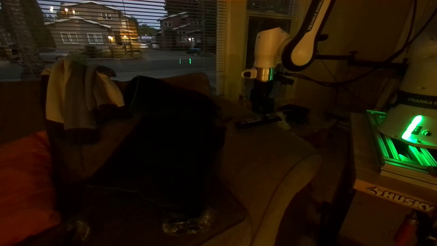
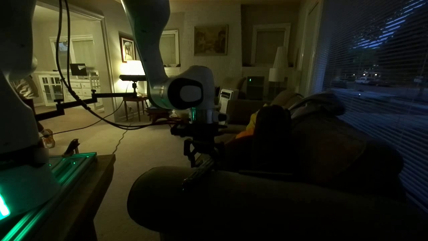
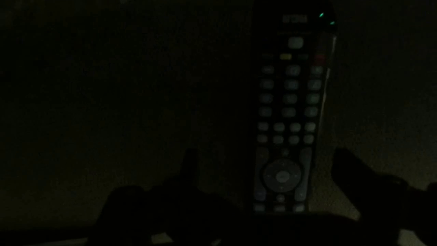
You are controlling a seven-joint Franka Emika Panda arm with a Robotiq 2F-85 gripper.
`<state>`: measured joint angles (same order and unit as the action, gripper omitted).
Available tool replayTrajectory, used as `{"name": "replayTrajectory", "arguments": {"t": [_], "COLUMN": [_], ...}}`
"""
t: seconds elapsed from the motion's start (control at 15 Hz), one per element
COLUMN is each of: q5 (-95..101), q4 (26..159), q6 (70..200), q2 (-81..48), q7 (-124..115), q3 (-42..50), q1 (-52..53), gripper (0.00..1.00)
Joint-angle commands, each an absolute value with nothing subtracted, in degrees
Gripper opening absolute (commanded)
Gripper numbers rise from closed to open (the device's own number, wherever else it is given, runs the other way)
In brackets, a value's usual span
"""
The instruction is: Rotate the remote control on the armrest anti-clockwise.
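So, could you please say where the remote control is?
The remote control lies on the armrest, right of centre in the wrist view, between the jaws of the open pincer.

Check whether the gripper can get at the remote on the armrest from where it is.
Likely yes: in the wrist view the gripper is open, jaws either side of the remote control, no obstacle showing between; too dark to judge the height left.

The remote control [image 3: 286, 116] is a slim, dark bar with rows of pale keys and a round pad. It lies keys-up, crosswise on the broad, rounded, padded armrest [image 1: 266, 153] before me.
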<state>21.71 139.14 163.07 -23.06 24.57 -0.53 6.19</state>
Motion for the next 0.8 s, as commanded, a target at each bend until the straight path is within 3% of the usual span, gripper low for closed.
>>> {"name": "replayTrajectory", "arguments": {"t": [0.0, 0.4, 0.47, 0.53, 0.73], "q5": [22.91, 24.67, 25.00, 25.20, 25.90], "q4": [137.69, 137.56, 137.56, 137.52, 137.54], "q6": [164.20, 167.00, 167.91, 168.49, 169.84], "q2": [-25.17, -26.06, -26.14, -26.24, -26.59], "q7": [21.73, 20.94, 20.68, 20.69, 20.30], "q3": [-0.74, 0.23, 0.60, 0.87, 1.89], "q1": [6.51, 8.50, 9.05, 9.50, 10.61], "gripper": [1.00, 0.98, 0.74, 0.74, 0.52]}}
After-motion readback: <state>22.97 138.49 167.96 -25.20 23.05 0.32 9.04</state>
